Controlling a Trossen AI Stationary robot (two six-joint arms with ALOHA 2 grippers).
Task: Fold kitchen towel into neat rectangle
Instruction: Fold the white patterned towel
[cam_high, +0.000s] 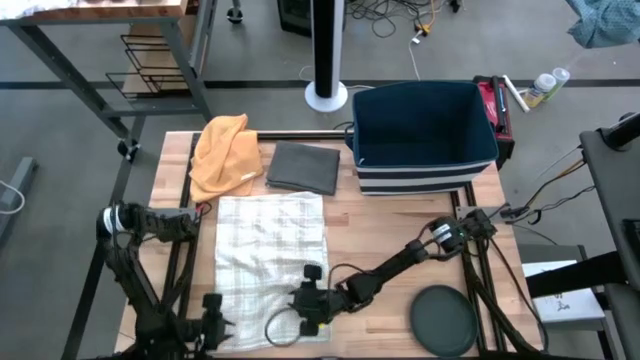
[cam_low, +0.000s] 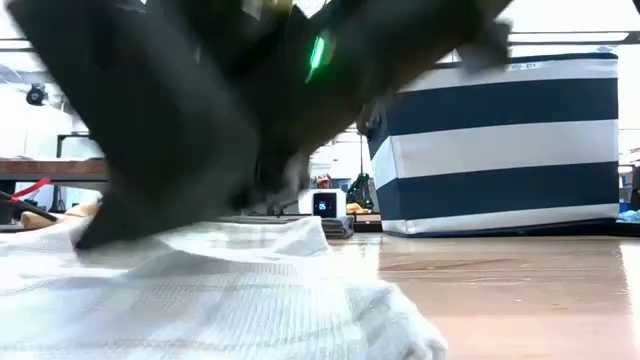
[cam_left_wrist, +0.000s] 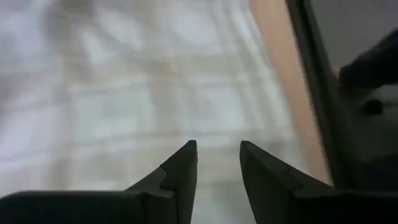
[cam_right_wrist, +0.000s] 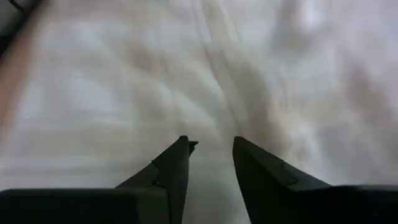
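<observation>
The white checked kitchen towel (cam_high: 270, 245) lies spread on the wooden table (cam_high: 400, 225), somewhat wrinkled, with its near part bunched up (cam_low: 300, 300). My left gripper (cam_high: 212, 318) stands over the towel's near left corner. It is open, and only towel (cam_left_wrist: 155, 93) shows beyond its fingertips (cam_left_wrist: 217, 155). My right gripper (cam_high: 308, 300) is at the towel's near right corner. It is also open above the cloth (cam_right_wrist: 186, 74), with nothing between its fingers (cam_right_wrist: 211, 149).
At the back lie an orange cloth (cam_high: 225, 150) and a folded dark grey cloth (cam_high: 303, 167). A navy striped bin (cam_high: 420, 135) stands at the back right. A dark round disc (cam_high: 443, 320) lies near the front right edge.
</observation>
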